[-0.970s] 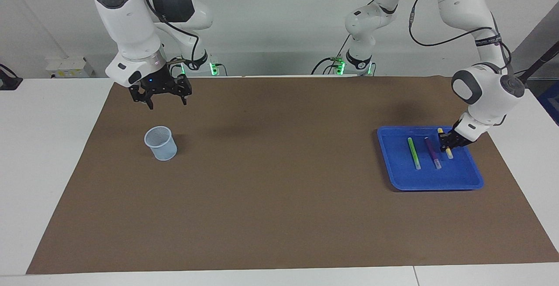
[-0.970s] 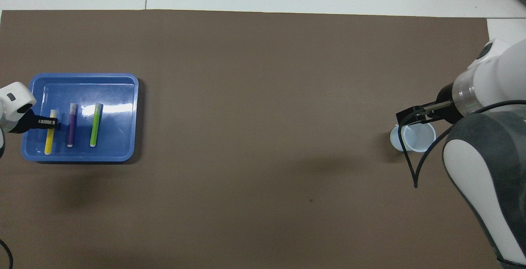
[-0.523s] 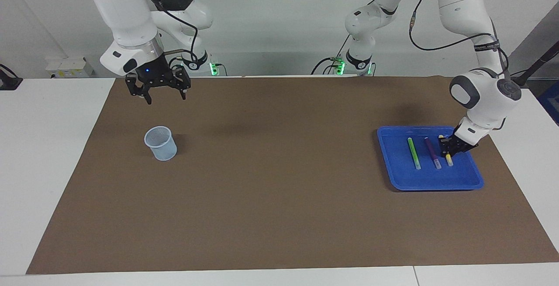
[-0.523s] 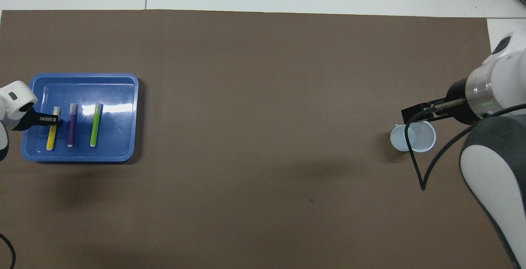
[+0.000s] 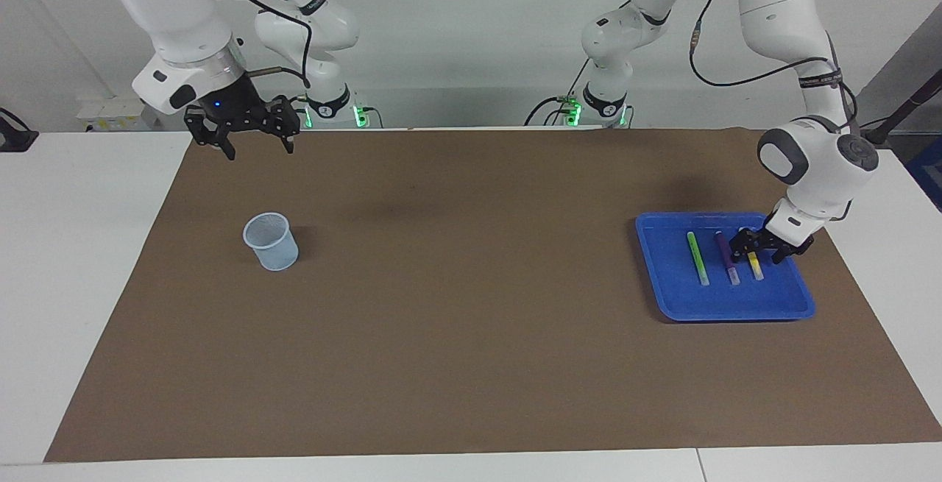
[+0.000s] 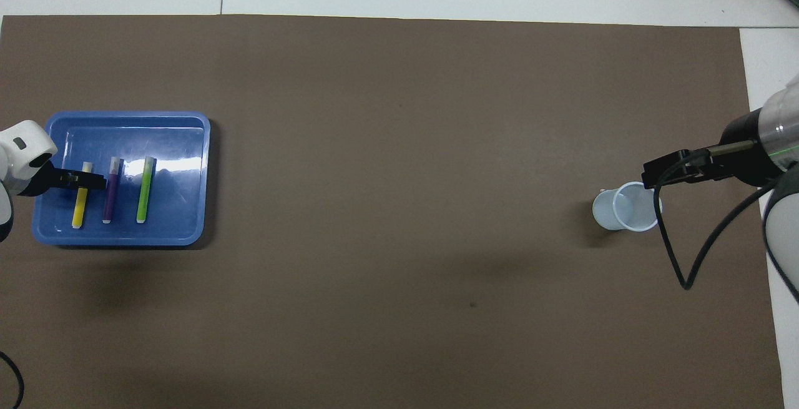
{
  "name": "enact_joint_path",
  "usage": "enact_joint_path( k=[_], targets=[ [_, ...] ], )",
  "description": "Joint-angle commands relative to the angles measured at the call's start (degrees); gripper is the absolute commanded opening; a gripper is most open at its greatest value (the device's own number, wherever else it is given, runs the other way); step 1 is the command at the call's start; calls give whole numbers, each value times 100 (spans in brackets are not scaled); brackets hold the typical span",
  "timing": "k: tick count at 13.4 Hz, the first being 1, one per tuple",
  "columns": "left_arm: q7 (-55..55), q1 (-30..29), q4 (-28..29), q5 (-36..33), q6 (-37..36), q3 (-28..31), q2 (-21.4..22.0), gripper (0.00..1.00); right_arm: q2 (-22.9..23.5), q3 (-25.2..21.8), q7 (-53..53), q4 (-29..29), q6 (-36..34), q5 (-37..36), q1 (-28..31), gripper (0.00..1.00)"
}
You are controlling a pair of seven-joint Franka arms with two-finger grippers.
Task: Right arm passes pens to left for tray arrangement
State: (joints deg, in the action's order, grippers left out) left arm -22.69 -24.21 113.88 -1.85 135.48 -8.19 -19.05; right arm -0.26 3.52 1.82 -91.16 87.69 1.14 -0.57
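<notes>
The yellow pen [image 5: 754, 263] now lies flat in the blue tray [image 5: 673, 298], at nine o'clock of the purple pen [image 5: 727, 255] and green pen [image 5: 697, 257], all side by side. The left gripper [image 5: 765, 246], clamped on it a few seconds ago, has spread its fingers just over its upper end. The right gripper [image 5: 251, 145], open and empty, has risen away from the cup [image 5: 271, 241]. The arrangement looks complete.

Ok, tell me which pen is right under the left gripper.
The yellow pen, outermost in the blue tray; the left gripper hangs open over it.
</notes>
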Motion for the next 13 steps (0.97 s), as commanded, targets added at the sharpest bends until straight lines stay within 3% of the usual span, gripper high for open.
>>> enact_joint_path(
  k=[1,7,13],
  targets=[
    [10,39,-401,-44,-530,-25,-38,100,-44,-18,100,1,64,105,-13,100],
    [167,162,-718,0,-1497,-77,480,100,-53,-18,108,-7,64,105,57,100],
    [1299,776,-1130,0,-2253,-95,902,100,-53,-18,108,-7,64,105,57,100]
  ],
)
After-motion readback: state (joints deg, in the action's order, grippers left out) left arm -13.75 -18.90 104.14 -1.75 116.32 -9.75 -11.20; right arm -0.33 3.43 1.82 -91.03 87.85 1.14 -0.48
